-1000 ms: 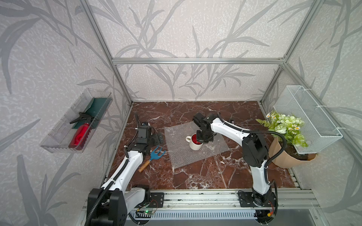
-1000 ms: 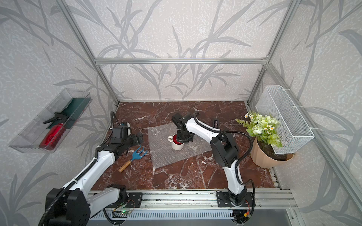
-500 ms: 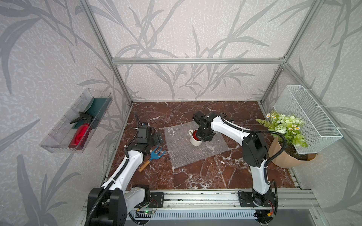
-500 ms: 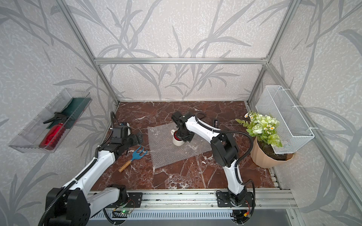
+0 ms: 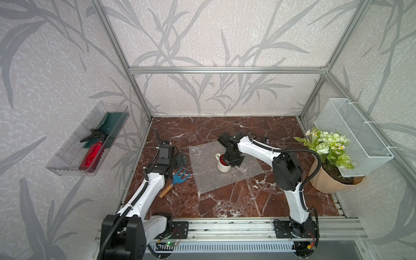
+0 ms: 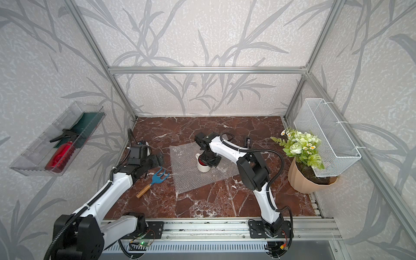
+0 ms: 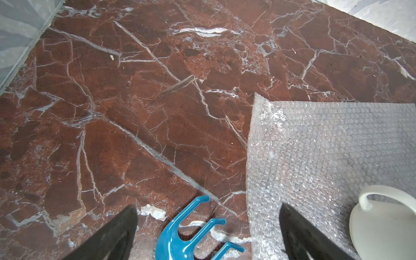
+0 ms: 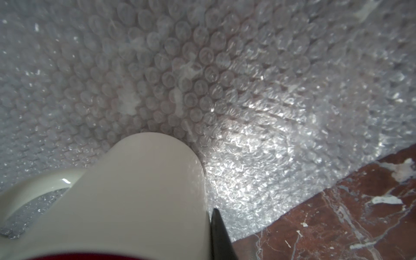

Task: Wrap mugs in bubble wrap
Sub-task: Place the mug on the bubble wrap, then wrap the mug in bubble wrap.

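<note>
So the mug (image 5: pixel 222 165) is standing upright on the bubble wrap (image 5: pixel 213 180), which lies flat on the marble worktop (image 5: pixel 225 202). The right end effector (image 5: pixel 233 158) sits right down at the mug's rim. The wrist view shows one dark finger (image 8: pixel 217 227) right against the outside of the white wall, but honestly I can't tell if it's actually clamping. The left end effector (image 5: pixel 181 158) is spread wide with nothing in it, hovering by a blue hand rake (image 5: pixel 180 176) just off the sheet's edge.

A lab robot cell: aluminium frame (image 5: pixel 225 69), wallpapered walls (image 5: pixel 213 33).
</note>
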{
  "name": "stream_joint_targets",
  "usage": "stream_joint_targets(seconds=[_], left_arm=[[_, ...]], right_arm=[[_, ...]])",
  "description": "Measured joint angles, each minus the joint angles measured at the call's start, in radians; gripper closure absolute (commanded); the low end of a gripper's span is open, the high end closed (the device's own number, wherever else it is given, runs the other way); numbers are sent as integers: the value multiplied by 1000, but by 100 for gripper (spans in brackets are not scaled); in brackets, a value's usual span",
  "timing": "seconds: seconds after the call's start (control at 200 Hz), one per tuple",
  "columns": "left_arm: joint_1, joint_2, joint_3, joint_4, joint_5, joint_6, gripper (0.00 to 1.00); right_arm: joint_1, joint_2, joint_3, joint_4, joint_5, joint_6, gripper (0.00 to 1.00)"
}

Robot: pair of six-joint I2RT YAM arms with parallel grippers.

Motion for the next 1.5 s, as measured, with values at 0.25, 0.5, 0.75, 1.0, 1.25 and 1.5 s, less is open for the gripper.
stream_joint_targets(seconds=[0.25,0.5,0.75,1.0,1.25,1.5], left_arm=[[0,0,0,-1,-2,0,2],[-38,-1,0,-42,11,-31,3],[-229,18,-14,-121,75,-160,4],[-295,19,-91,-134,90,-258,4],[-299,79,-43,-127,87,-266,4],[-299,88,-5,-127,79,-251,4]], right_arm=[[0,-3,-3,31,-21,-5,36],[-12,-172,-122,33,-4,-108,29],[-132,-475,-399,139,-39,-409,16],[-410,-549,-743,381,-183,-689,22],[-496,-416,-786,586,-297,-800,26],[-528,-444,-846,693,-323,-818,26]])
